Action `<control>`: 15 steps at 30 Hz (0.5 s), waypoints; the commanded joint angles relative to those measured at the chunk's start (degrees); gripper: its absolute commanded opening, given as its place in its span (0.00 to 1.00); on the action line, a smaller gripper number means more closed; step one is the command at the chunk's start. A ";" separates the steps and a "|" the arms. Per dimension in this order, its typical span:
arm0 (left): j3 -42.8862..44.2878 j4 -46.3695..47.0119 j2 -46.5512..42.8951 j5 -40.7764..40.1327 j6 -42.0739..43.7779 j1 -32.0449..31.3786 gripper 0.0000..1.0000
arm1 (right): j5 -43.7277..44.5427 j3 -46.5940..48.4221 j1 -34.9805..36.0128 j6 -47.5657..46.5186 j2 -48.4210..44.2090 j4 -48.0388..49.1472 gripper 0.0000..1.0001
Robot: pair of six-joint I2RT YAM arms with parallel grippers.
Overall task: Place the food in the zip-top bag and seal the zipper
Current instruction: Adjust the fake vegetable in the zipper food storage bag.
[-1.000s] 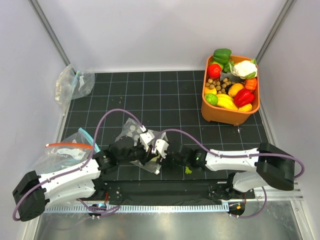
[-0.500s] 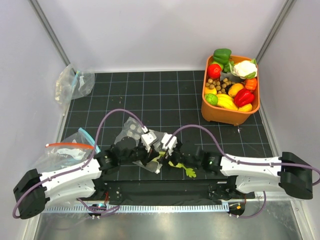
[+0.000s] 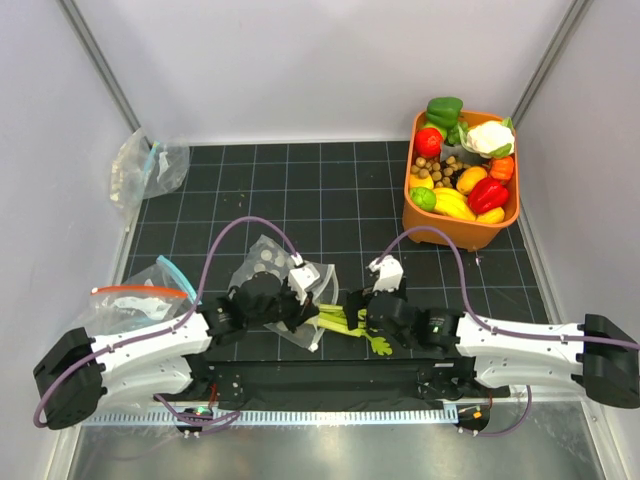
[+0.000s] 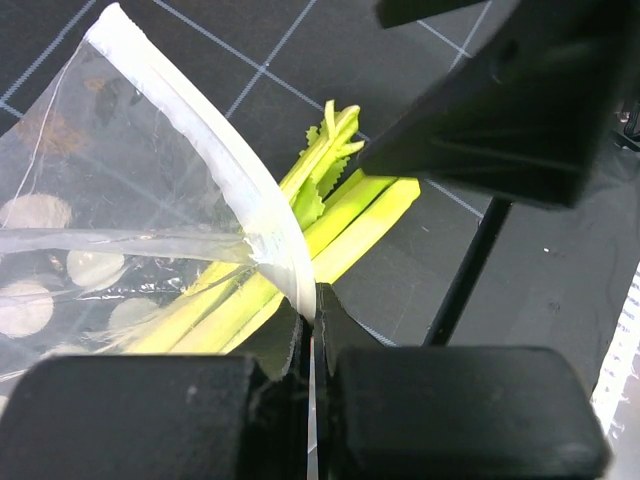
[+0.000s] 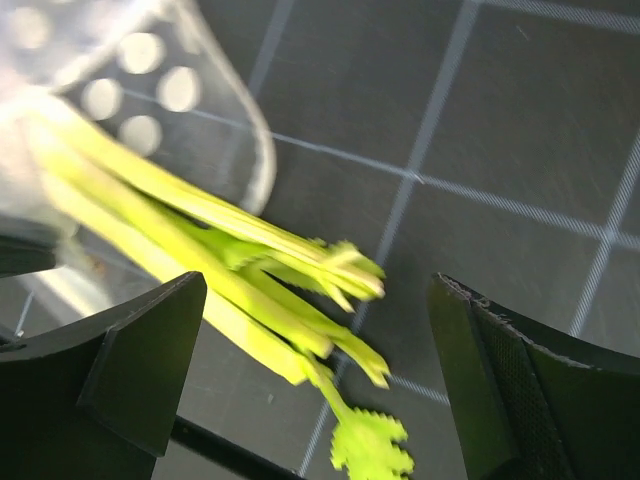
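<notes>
Left gripper (image 4: 310,325) is clamped tight on the zipper (image 4: 205,150) edge of the zip-top bag (image 4: 80,260). The bunch of celery stalks (image 5: 190,235) is partly inside, with its leafy end poking out over the black bench (image 3: 300,190). Right gripper (image 5: 320,380) hangs over that end, its 2 fingers wide apart and gripping nothing.

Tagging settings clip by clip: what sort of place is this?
Probably a lab robot test cell, not a kitchen: black gridded mat, plain white enclosure walls, and an orange bin of toy produce.
</notes>
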 commanded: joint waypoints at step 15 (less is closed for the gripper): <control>5.75 0.75 6.20 -0.10 2.59 -0.29 0.00 | 3.29 -9.18 -1.27 32.41 3.15 7.13 0.89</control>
